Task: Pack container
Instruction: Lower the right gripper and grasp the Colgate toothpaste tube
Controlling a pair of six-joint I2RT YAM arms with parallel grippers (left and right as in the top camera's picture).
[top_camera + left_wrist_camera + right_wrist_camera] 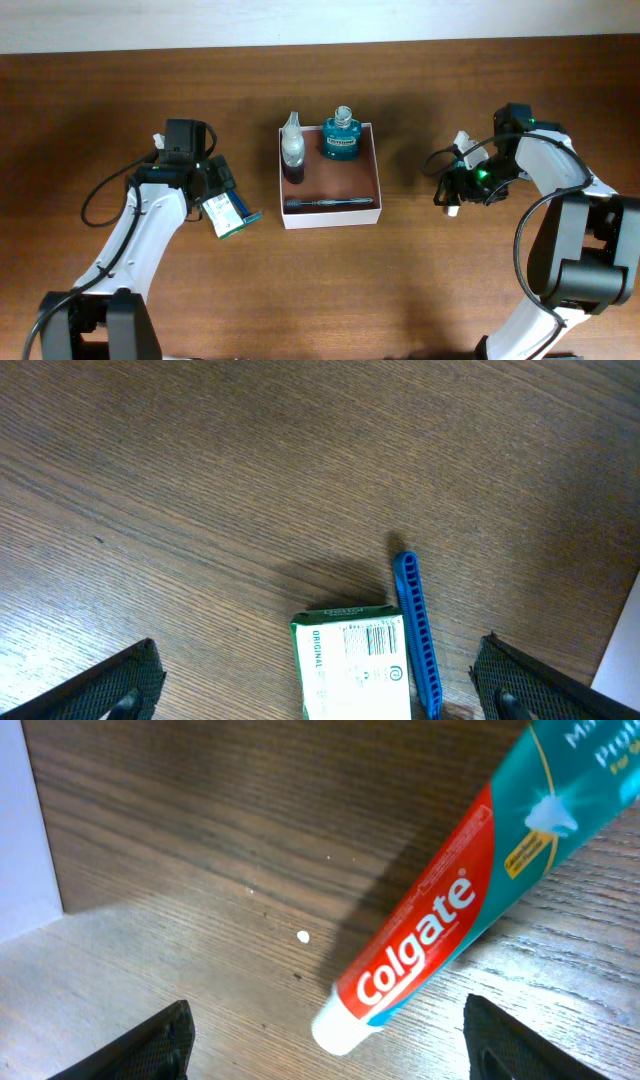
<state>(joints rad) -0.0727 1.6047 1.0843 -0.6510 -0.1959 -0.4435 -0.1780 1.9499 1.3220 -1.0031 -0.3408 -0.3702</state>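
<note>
Container (345, 180) sits at centre of the overhead frame, open side up, flat on the wooden table (120, 100). It holds a teal mouthwash bottle (341, 138) and a small clear bottle (292, 150) upright along its upper wall, and a toothbrush (327, 202) lying by the lower wall. Left gripper (320, 700) is spread wide and grips nothing, astride a green-and-white carton (350, 665) and a blue razor (415, 630) left of the container. Right gripper (340, 1050) is likewise spread wide and empty, over the cap end of a Colgate toothpaste tube (440, 910) right of it. Assessment: the container looks light, stiff and thin-walled; grip one wall edge only and avoid shoving, since the upright bottles would likely topple.
</note>
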